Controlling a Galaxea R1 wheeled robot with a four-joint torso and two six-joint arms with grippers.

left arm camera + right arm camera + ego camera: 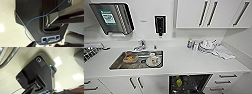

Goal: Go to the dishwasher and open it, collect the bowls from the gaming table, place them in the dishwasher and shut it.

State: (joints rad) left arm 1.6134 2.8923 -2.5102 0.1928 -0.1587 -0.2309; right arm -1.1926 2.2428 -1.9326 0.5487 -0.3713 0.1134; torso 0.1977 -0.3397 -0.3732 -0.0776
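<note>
The dishwasher [191,83] stands open under the white counter, right of the sink. Its dark inside and wire rack show, with a small yellow-green thing [179,82] in the rack. The gaming table and the bowls from it are out of view. In the left wrist view a dark tip of my left gripper [31,44] hangs over the robot's dark plate and pale floor. In the right wrist view a dark part of my right gripper [30,90] hangs over the plate and pale floor.
A steel sink [116,64] holds a dish of orange food [130,58] and a cup on a plate [153,60]. Dishes and a cloth [214,48] lie on the counter's right. White drawers [226,80] flank the dishwasher; wall cabinets [209,13] hang above.
</note>
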